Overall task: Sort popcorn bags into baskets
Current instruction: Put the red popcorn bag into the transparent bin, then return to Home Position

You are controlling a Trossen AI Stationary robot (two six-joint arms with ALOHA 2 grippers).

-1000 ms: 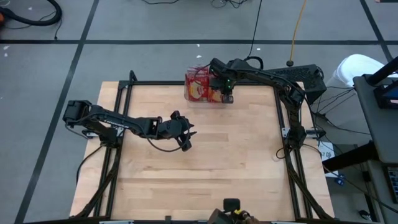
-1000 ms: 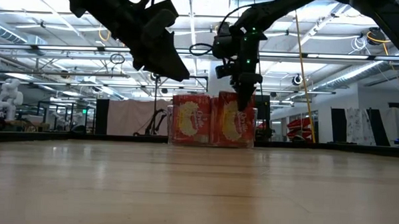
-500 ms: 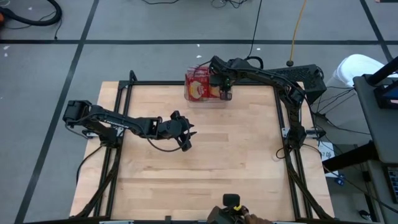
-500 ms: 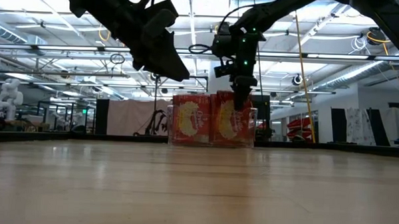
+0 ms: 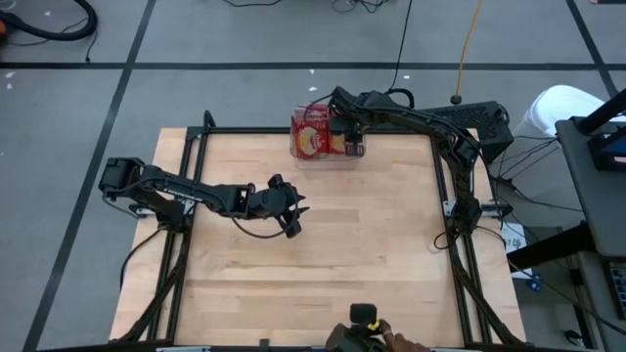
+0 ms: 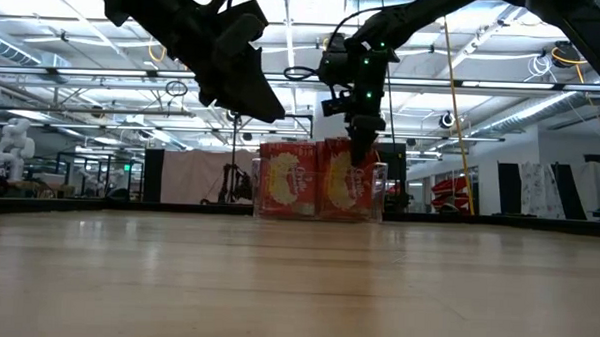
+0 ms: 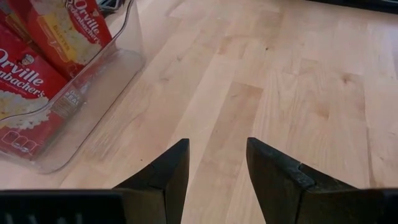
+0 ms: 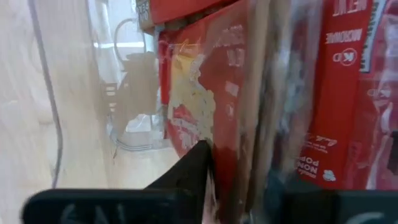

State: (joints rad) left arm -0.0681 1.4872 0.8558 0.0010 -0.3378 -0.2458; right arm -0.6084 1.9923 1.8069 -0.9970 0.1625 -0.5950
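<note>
Red popcorn bags (image 5: 315, 141) upright in clear bin (image 6: 380, 191) at counter's far edge | right pincer (image 6: 361, 149) down in bin, now starting to part around last bag, release underway | left pincer (image 7: 216, 169) idle mid-counter, narrowly open, empty | sorting near done

The work surface is a light wooden table (image 5: 323, 244) with a plank-grain top, bordered by a black metal frame (image 5: 442, 196). One item rests directly on it: a clear plastic basket (image 5: 324, 156) with rounded corners, positioned at the far edge, slightly right of centre. The basket holds upright red popcorn bags (image 6: 290, 180).
</note>
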